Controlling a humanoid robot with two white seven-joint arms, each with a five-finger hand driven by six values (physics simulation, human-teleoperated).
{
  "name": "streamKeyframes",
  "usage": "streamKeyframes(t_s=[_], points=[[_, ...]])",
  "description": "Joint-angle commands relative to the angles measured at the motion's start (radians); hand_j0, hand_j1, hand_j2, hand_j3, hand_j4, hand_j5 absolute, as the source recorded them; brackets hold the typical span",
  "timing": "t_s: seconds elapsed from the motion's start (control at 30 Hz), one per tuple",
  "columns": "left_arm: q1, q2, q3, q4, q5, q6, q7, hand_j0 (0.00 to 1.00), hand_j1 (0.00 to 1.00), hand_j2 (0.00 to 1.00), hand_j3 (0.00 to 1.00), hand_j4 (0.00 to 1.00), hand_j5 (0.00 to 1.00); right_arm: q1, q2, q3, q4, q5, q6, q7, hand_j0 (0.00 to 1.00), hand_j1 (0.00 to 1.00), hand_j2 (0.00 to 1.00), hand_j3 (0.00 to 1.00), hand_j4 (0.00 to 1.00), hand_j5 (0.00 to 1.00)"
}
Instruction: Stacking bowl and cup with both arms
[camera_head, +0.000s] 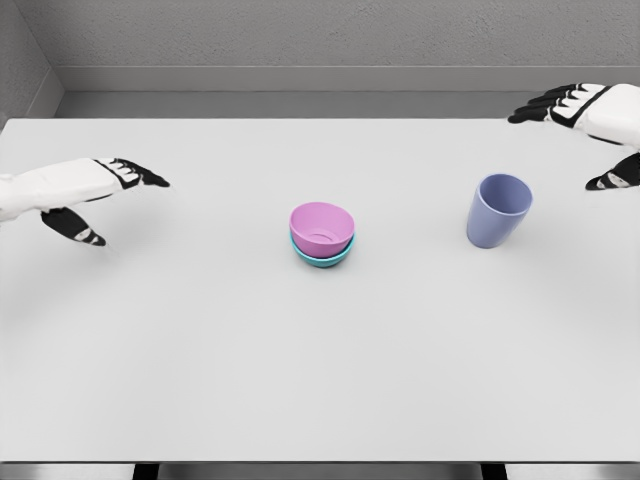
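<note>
A pink bowl (322, 228) sits nested inside a teal bowl (322, 257) at the middle of the white table (300, 380). To the right stands an upright lavender cup (497, 210), apart from the bowls. My left hand (105, 200) hovers at the far left, fingers spread, holding nothing, well away from the bowls. My right hand (580, 135) hangs at the upper right, fingers extended and empty, a little above and to the right of the cup.
The table's far edge meets a grey wall (320, 40). Its front edge runs along the bottom of the view.
</note>
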Motion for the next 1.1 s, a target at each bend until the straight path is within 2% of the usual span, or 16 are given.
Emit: streamKeyframes(t_s=[0.0,0.03,0.13,0.2,0.23,0.33,0.43,0.5,0.67,0.9,1.07], points=[[0.0,0.018,0.038,0.034,0.065,0.003,0.001,1.0,1.0,1.0,1.0,1.0,1.0,-0.006,0.06,-0.003,0.04,-0.003,0.102,0.045,1.0,1.0,1.0,1.0,1.0,1.0],[0.002,0.018,0.038,0.034,0.065,0.003,0.001,1.0,1.0,1.0,1.0,1.0,1.0,-0.022,0.07,-0.001,0.066,-0.003,0.102,0.045,1.0,1.0,1.0,1.0,1.0,1.0],[0.018,0.018,0.039,0.039,0.064,0.003,0.001,1.0,1.0,1.0,1.0,1.0,1.0,-0.041,0.087,0.008,0.066,-0.003,0.099,0.045,1.0,1.0,1.0,1.0,1.0,1.0],[0.018,0.016,0.039,0.043,0.062,0.003,0.001,1.0,1.0,1.0,1.0,1.0,1.0,-0.063,0.125,0.02,0.069,-0.003,0.102,0.045,1.0,1.0,1.0,1.0,1.0,1.0],[0.018,0.018,0.039,0.049,0.062,0.003,0.001,1.0,1.0,1.0,1.0,1.0,1.0,-0.086,0.136,0.057,0.072,-0.002,0.104,0.045,1.0,1.0,1.0,1.0,1.0,1.0],[0.02,0.016,0.041,0.057,0.062,0.003,0.001,1.0,1.0,1.0,1.0,1.0,1.0,-0.181,0.195,0.195,0.178,0.021,0.101,0.045,1.0,1.0,1.0,1.0,1.0,1.0],[0.018,0.016,0.042,0.072,0.062,0.003,0.001,1.0,1.0,1.0,1.0,1.0,1.0,-0.181,0.195,0.197,0.18,0.021,0.101,0.045,1.0,1.0,1.0,1.0,1.0,1.0],[0.02,0.016,0.05,0.075,0.064,0.003,0.001,1.0,1.0,1.0,1.0,1.0,1.0,-0.184,0.195,0.195,0.18,0.067,0.102,0.045,1.0,1.0,1.0,1.0,1.0,1.0],[0.02,0.013,0.05,0.074,0.064,0.003,0.001,1.0,1.0,1.0,1.0,1.0,1.0,-0.184,0.159,0.186,0.169,0.075,0.095,0.045,1.0,1.0,1.0,1.0,1.0,1.0],[0.02,0.013,0.05,0.071,0.064,0.003,0.001,1.0,1.0,1.0,1.0,1.0,1.0,-0.147,0.151,0.2,0.137,0.075,0.082,0.045,1.0,1.0,1.0,1.0,1.0,1.0],[0.022,0.013,0.048,0.069,0.064,0.003,0.001,1.0,1.0,1.0,1.0,1.0,1.0,-0.141,0.151,0.247,0.137,0.075,0.082,0.045,1.0,1.0,1.0,1.0,1.0,1.0]])
